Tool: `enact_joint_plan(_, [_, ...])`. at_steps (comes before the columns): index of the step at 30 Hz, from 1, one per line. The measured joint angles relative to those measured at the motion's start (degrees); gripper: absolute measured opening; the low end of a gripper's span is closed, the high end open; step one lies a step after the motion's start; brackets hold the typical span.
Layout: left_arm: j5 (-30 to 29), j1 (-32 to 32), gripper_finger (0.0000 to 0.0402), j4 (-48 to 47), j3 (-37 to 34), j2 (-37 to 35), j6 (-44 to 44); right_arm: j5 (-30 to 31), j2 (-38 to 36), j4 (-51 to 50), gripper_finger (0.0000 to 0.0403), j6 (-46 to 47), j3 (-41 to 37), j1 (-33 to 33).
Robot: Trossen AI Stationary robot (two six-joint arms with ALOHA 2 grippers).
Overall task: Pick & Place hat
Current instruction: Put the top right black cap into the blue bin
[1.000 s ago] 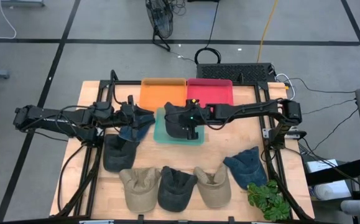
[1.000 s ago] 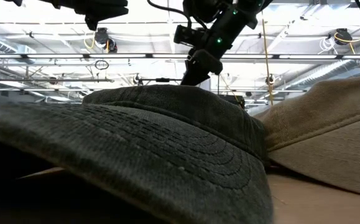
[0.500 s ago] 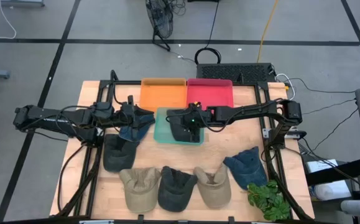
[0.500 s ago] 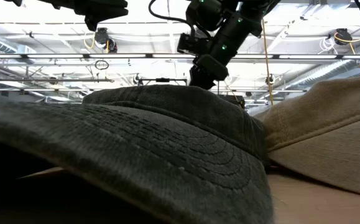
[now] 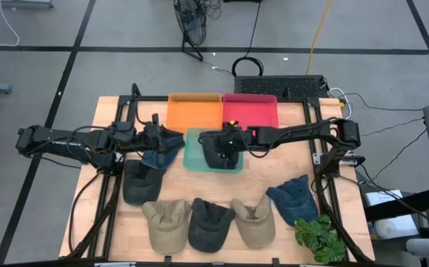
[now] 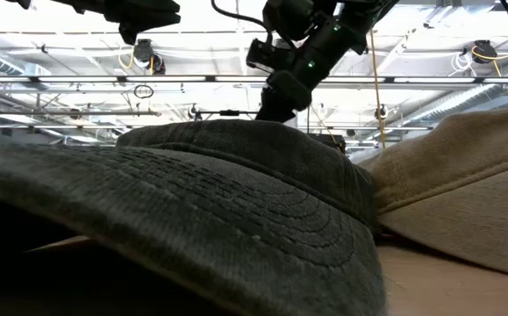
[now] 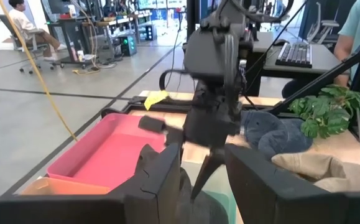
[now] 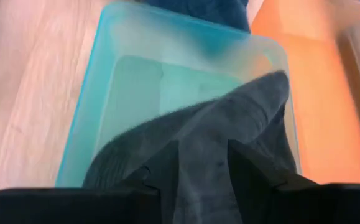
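A dark grey hat lies in the teal tray at the middle of the table. My right gripper stands over it, pointing down, fingers apart. In the right wrist view a ridge of the hat runs between the two fingers. My left gripper hovers just left of the tray, part open over a blue hat that lies below it. My left gripper has nothing between its two fingers, which point toward the table's right side. My right gripper has the dark hat's cloth between its spread fingers; whether they touch it I cannot tell.
An orange tray and a pink tray stand behind the teal one. Several more hats lie along the near side: dark, tan, dark, tan, blue. A green plant sits at the near right corner.
My right gripper has gone down a little toward the teal tray with the dark hat. The hat, gripped in the tray a second ago, now lies low inside it.
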Motion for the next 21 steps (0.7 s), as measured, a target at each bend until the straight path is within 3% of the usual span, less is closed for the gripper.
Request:
enact_joint_plan(9, [0.02,0.00,0.0141,-0.73,0.00,0.00,0.44,-0.04,-3.77,-6.80,0.0135,2.68,-0.28,1.18])
enact_joint_plan(16, [0.02,0.04,0.0141,0.24,0.00,0.00,-0.20,0.24,-3.70,2.13,0.0128,5.22,-7.65,1.49])
enact_joint_plan(21, [0.02,0.11,0.0141,0.36,0.00,0.00,0.49,1.59,-3.72,6.30,0.0102,4.97,-11.58,1.46])
